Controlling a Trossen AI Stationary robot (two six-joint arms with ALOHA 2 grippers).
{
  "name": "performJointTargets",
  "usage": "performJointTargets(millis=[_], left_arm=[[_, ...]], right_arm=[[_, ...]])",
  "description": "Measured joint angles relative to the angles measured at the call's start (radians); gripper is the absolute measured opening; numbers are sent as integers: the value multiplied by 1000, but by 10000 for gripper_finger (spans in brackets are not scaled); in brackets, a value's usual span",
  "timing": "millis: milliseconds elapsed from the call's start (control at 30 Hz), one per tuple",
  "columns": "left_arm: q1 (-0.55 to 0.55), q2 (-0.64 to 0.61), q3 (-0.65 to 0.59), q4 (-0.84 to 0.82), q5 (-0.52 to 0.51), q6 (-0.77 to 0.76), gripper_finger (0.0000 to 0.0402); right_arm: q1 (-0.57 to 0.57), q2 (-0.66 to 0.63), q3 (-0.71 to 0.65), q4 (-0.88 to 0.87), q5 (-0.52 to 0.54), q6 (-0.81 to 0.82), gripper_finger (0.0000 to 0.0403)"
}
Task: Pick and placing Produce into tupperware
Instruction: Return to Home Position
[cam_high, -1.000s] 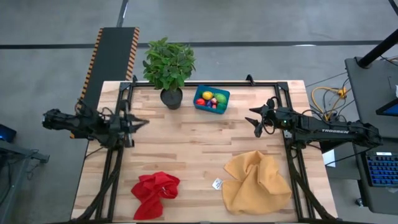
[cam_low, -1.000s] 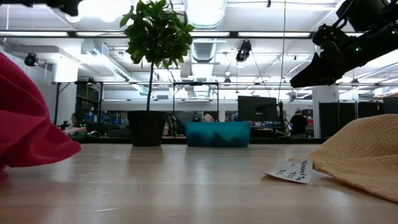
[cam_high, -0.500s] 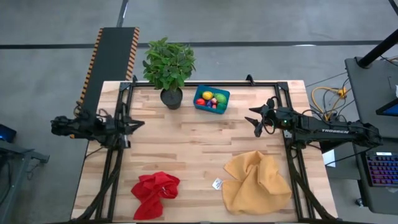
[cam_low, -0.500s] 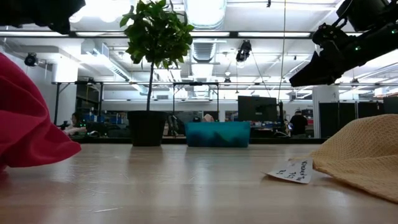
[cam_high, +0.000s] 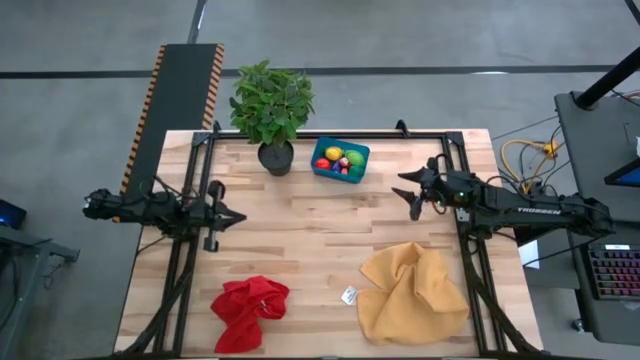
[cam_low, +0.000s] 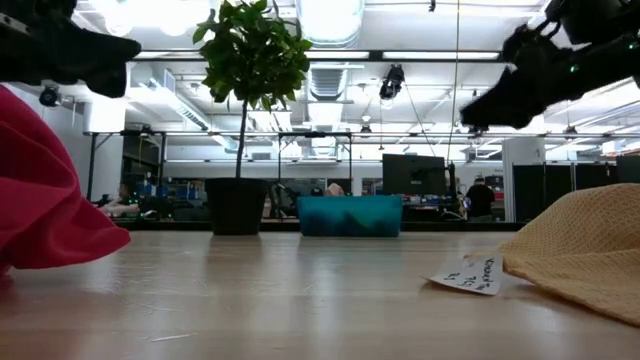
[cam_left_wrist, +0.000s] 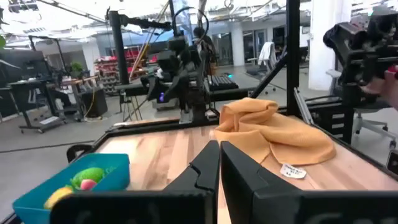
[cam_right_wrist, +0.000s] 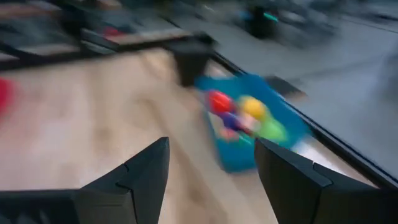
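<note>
Nearer than the teal tupperware (cam_low: 350, 216), the left gripper (cam_high: 238, 217) at its left is closed on nothing; the right gripper (cam_high: 405, 195) at its right stands partly open, empty. Toy produce (cam_high: 338, 157) lies inside it, apparently all. I judge: arms go home; only parking remains.

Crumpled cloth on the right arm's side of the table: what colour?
Mustard-yellow crumpled cloth, plain, no pattern; the high view shows it best.

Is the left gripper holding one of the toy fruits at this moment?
No: in the left wrist view the left gripper is shut with nothing between its fingers, while the right gripper hangs open.
</note>
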Motion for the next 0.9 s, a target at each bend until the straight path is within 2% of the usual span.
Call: performJointTargets(millis=[133,333,500,733,800,900], left_arm=[[5,10,-10,-2,4,-24,0],[10,1,-22,-4,-41,-16,0],[11,-1,-55,1,-61,-18,0],[11,0,-65,14,-56,-45,0],[11,1,-65,13,-55,-44,0],[12,-1,-65,10,-54,-36,0]], right_arm=[[1,-12,-4,146,-219,-45,226],[24,-79,-40,169,-407,-122,217],[41,-195,-105,163,-394,-126,165],[42,-378,-139,49,-330,-42,32],[42,-414,-150,3,-327,-41,16],[41,-448,-161,-66,-246,-50,13]])
